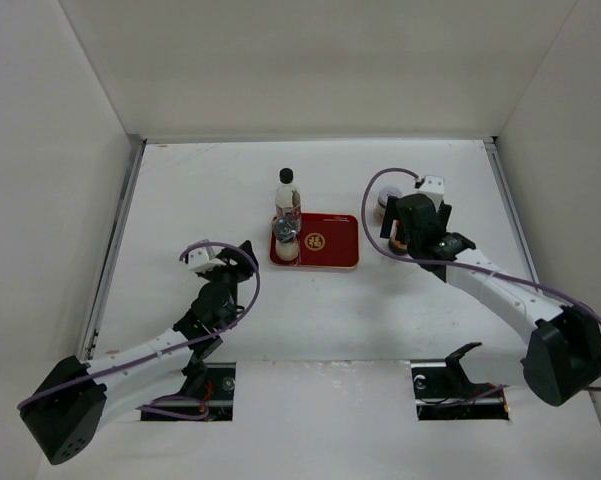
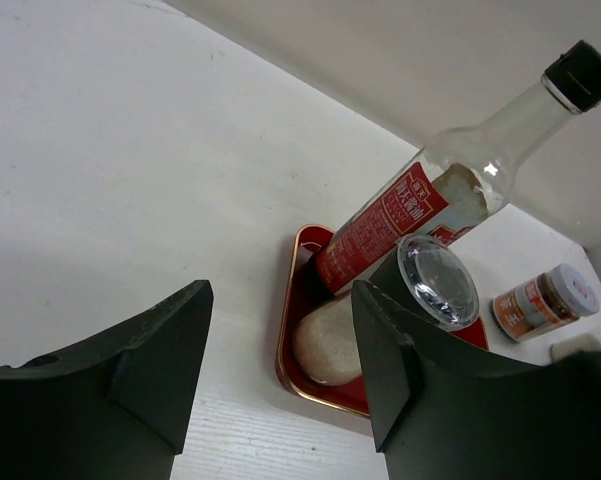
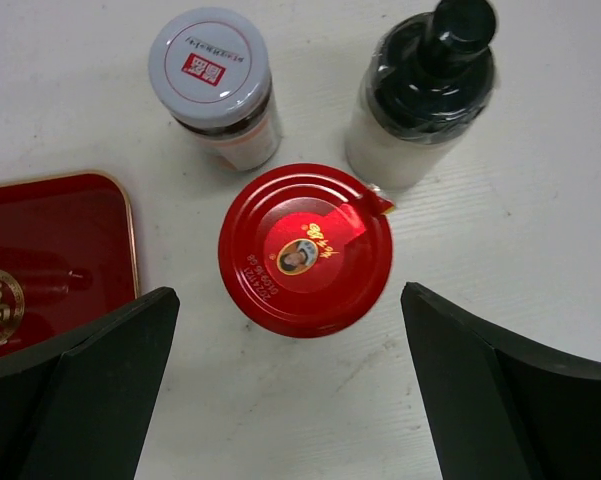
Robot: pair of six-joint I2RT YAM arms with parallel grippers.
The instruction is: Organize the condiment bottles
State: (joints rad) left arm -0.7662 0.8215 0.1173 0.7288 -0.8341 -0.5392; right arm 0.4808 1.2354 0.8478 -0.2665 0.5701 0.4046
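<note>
Bottles (image 1: 287, 195), two on tray (image 1: 338, 250), three beside

White table (image 1: 310, 320) enclosed by plain white walls (image 1: 310, 60).

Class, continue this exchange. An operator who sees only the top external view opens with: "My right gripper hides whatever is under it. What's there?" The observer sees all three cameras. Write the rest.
Observer: A red-lidded jar, upright, centred under the right gripper.
Operator: Is it gripped?
Observer: No. The jaws are wide open, one on either side, clear of the lid.
Operator: Anything beside it?
Observer: A white-lidded jar and a black-capped bottle stand just beyond it on the table, outside the tray.
</note>
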